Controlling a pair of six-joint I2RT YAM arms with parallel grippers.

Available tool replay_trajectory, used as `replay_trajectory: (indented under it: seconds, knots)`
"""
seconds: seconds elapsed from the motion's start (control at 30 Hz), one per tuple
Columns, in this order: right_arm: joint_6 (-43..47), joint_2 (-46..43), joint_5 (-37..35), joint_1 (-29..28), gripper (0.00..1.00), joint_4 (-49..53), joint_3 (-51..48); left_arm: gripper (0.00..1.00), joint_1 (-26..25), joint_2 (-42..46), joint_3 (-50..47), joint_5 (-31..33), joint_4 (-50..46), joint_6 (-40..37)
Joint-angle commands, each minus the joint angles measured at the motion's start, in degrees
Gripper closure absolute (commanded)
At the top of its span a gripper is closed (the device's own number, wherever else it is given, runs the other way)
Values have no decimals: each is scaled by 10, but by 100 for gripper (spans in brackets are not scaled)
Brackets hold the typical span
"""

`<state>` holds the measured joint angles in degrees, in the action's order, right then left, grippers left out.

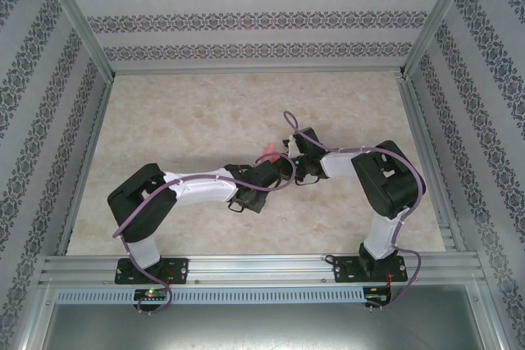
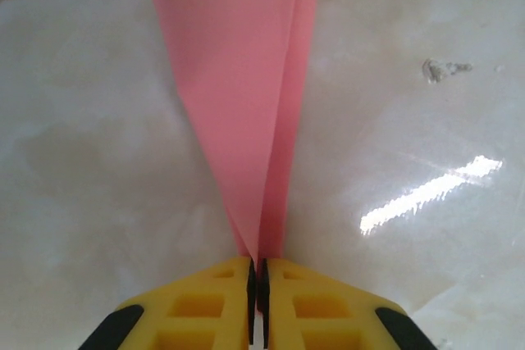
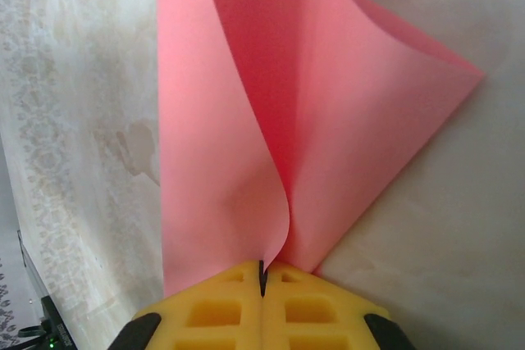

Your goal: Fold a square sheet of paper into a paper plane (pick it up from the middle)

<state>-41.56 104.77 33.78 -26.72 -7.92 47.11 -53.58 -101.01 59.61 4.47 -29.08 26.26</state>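
The salmon-pink sheet of paper [image 1: 267,152] is held down at the table top between both grippers near the table's middle. In the left wrist view the sheet [image 2: 238,79] is doubled over and narrows to a point at my left gripper [image 2: 257,262], whose yellow fingers [image 2: 205,301] are shut on it. In the right wrist view the sheet [image 3: 328,120] curls in two open flaps, one corner pointing right; my right gripper [image 3: 262,268] is shut on its lower edge. Seen from above, the left gripper [image 1: 275,166] and right gripper [image 1: 293,158] meet at the paper.
The marble-patterned tabletop [image 1: 189,120] is bare around the arms. Aluminium rails [image 1: 246,264] edge it at the front and sides, with patterned walls [image 1: 246,14] behind. A small scuff [image 2: 435,69] marks the table surface.
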Motion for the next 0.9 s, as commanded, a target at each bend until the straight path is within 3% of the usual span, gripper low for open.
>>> replay_trajectory:
  seconds: [0.0,0.23,0.43,0.87]
  knots:
    - [18,18,-18,7,100,23,8,84,-6,28,1,-13,-50,-26]
    - [24,20,-17,7,100,34,13,74,13,78,4,-55,-52,-40]
    - [25,19,-14,7,100,37,12,72,50,79,14,-90,-18,-40]
    - [30,19,-11,8,100,40,14,90,73,12,30,-108,35,-38]
